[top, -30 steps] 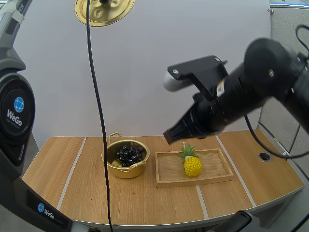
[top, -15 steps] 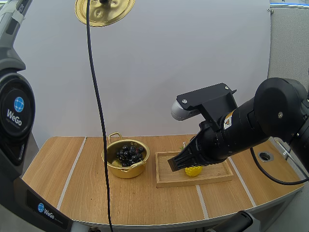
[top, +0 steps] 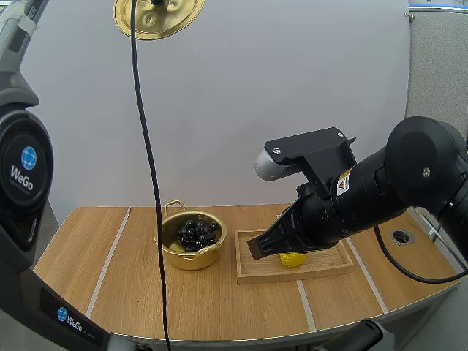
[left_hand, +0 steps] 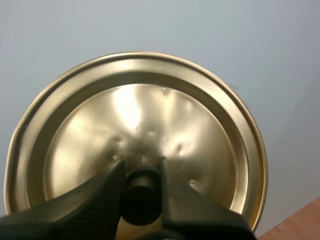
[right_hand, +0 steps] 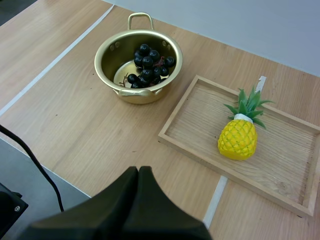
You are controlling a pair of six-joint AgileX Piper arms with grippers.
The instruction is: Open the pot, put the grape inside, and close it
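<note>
- Pot (top: 191, 260) stands upright on the table (top: 110, 281), mouth up and uncovered. Its two loop handles lie on a line running from the table's near edge to its far edge.
- Grapes (top: 194, 232) are inside the pot: a dark bunch heaped against the pot's right-hand wall, with bare gold bottom showing on the other side. The heap stretches roughly along the handle-to-handle line; which way the stem points cannot be told.
- Lid (top: 157, 20) is off and held high above the pot, well apart from it.
- Left gripper (left_hand: 141, 167) is clamped on the lid's dark knob (left_hand: 141, 196), one finger on each side, with the knob side of the lid turned toward it.
- Wooden tray (top: 252, 276) lies just right of the pot, apart from it, long side parallel to the table's near edge.
- A yellow toy pineapple (right_hand: 239, 137) lies in the tray, leafy crown pointing away from the near edge.
- Right gripper (top: 259, 248) hangs over the tray end nearest the pot, fingers pressed together into one wedge, holding nothing.
</note>
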